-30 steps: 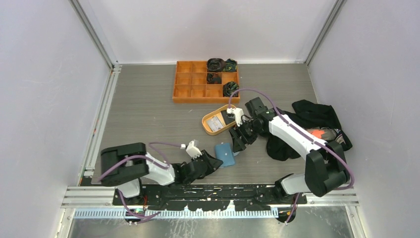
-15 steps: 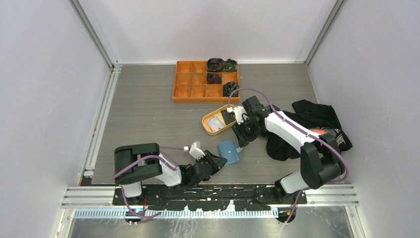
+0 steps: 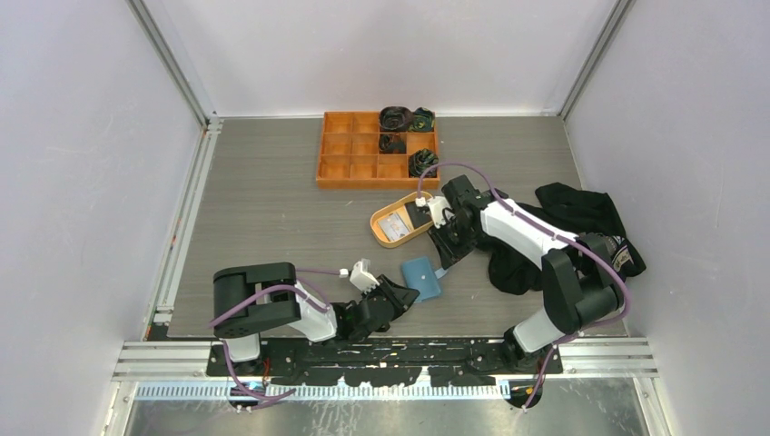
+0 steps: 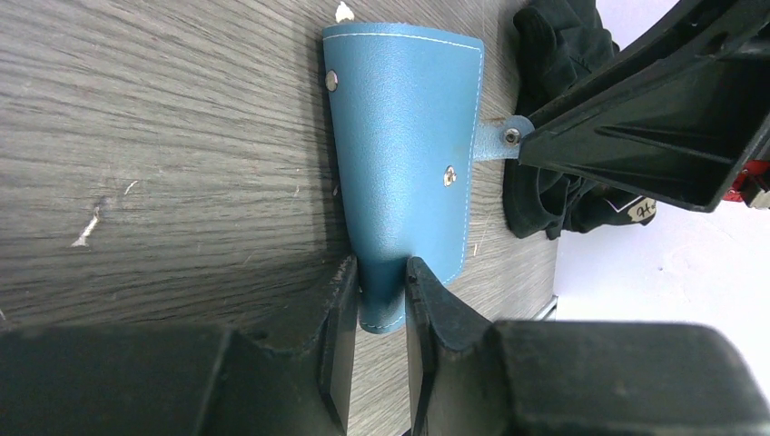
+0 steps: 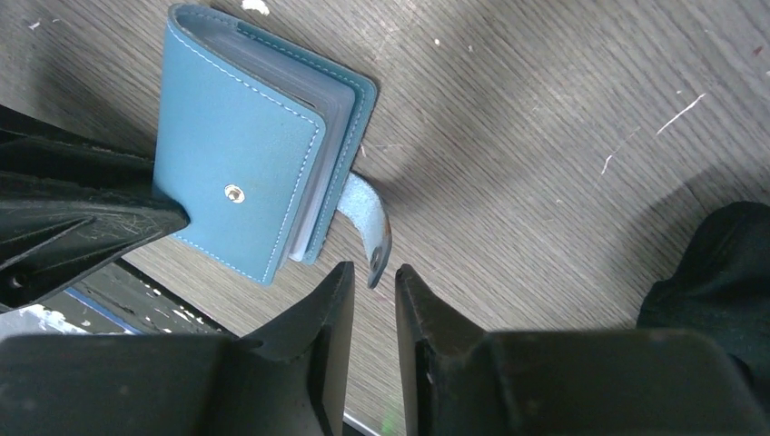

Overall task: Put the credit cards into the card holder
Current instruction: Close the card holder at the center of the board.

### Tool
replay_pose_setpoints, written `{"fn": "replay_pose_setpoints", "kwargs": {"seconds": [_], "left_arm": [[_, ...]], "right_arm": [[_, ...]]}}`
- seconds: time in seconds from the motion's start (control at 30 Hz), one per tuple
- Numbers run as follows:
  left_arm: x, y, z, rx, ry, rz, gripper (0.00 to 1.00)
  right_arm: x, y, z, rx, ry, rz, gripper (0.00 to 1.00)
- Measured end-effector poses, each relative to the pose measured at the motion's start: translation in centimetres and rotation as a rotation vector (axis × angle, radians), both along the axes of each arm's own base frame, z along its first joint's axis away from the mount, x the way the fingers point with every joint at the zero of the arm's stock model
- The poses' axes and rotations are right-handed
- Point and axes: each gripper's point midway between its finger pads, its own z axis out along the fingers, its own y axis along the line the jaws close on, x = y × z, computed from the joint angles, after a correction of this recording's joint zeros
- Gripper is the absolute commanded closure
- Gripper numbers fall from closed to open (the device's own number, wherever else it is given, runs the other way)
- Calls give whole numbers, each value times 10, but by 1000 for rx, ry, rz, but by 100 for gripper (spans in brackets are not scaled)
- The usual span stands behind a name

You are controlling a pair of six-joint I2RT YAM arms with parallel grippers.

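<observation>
The blue card holder [image 3: 421, 277] lies closed on the table between my two grippers. My left gripper [image 3: 400, 294] is shut on its near corner, as the left wrist view [image 4: 381, 277] shows, with the holder [image 4: 404, 136] stretching away from the jaws. My right gripper [image 3: 444, 258] is narrowly open at the holder's right side. In the right wrist view [image 5: 373, 272] the loose snap tab [image 5: 368, 227] hangs with its end between the fingertips, with gaps on both sides. Credit cards [image 3: 394, 225], one grey and one black, lie in the tan dish [image 3: 378, 227].
An orange compartment tray [image 3: 338, 163] with dark bundles stands at the back. A black cloth heap [image 3: 586, 213] lies to the right, under my right arm. My left finger [image 5: 82, 227] shows at the holder's left edge in the right wrist view.
My left arm has swung right with the card holder, shifting it right and slightly away. My right gripper has drawn back a little toward the dish and now sits at the snap tab.
</observation>
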Motion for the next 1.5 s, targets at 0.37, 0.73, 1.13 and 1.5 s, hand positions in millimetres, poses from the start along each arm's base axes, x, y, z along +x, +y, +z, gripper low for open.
{"fn": "replay_pose_setpoints", "kwargs": {"seconds": [0.37, 0.73, 1.13, 1.5], "left_arm": [[0, 0, -1, 11, -7, -4, 68], [-1, 3, 10, 64, -103, -92, 45], [30, 60, 15, 322, -197, -259, 33], [37, 73, 32, 462, -253, -429, 30]], "right_arm": [[0, 1, 0, 0, 12, 5, 99], [4, 6, 2, 24, -18, 70, 99], [9, 17, 3, 40, -93, 214, 99], [-3, 56, 12, 128, -144, 441, 99]]}}
